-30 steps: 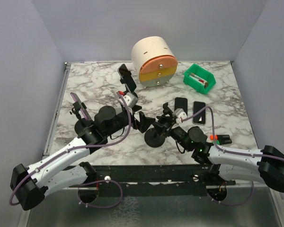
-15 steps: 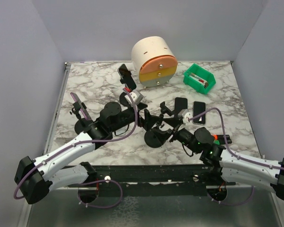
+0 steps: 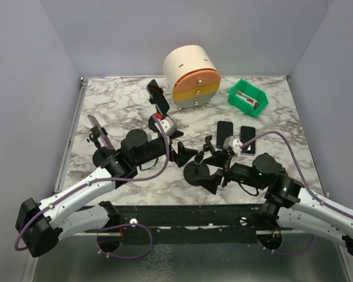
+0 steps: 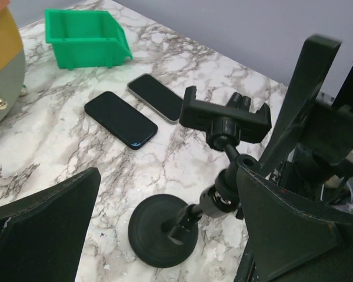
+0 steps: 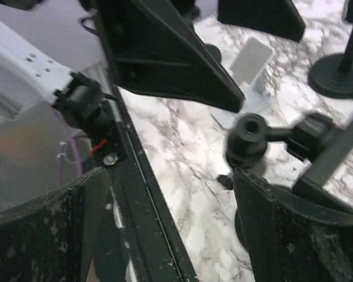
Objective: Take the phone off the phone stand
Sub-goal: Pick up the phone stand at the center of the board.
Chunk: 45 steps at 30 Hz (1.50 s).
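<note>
The black phone stand with a round base (image 4: 222,119) stands upright on the white, grey-veined marble bench (image 3: 123,97), near its front edge and between the two arms. Its clamp at the top of the jointed stem is empty.

Two black smartphones lie flat on the bench just behind the stand, side by side and slightly apart. The first phone (image 4: 120,119) is the one closer to the stand, and the second phone (image 4: 157,97) has a pale rim. Behind them sits a green plastic bin (image 4: 88,36).

The left gripper (image 4: 167,171) is wide apart and holds nothing. It points at the stand from the left, with the stand's base and stem showing between its fingers but clear of them.

The right gripper (image 5: 169,176) is also spread wide and empty. It reaches in low from the right, and the stand's ball joint appears blurred just ahead of its fingers. I cannot tell whether it touches the stand.

Farther back, a second black stand with a phone clamped in it (image 3: 159,97) stands beside a cream drum-shaped drawer unit with orange, yellow and grey fronts (image 3: 191,76). A third stand with a phone in it (image 3: 97,132) is at the left edge.
</note>
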Each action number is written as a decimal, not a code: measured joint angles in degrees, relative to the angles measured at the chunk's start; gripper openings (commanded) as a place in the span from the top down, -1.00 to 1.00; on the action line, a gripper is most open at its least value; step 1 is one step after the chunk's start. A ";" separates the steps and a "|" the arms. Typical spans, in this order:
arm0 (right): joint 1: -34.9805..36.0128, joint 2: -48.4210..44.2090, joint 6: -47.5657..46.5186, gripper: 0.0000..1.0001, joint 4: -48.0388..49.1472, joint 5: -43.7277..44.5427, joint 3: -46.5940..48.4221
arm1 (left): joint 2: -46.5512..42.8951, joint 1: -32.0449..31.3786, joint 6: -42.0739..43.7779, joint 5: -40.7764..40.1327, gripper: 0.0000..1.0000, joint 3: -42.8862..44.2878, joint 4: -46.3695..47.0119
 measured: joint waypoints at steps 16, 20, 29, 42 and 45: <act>0.00 -11.32 -0.07 -0.78 -5.86 6.14 4.90 | 4.59 0.00 2.23 5.57 -0.98 0.20 0.24; 0.00 -14.40 -0.07 -0.78 -6.12 7.06 4.02 | 4.85 0.00 2.25 9.75 -0.98 0.39 1.46; 0.00 -16.70 0.17 -0.78 -6.10 7.32 5.70 | 11.28 -1.05 2.14 16.90 -0.85 4.42 2.78; 0.00 -18.43 0.52 -0.78 -6.23 8.83 6.49 | 17.31 -3.69 4.24 15.47 0.47 6.73 2.32; 0.00 -18.64 0.50 -0.78 -6.27 9.49 6.49 | 17.84 -3.96 5.20 15.15 0.98 7.39 2.71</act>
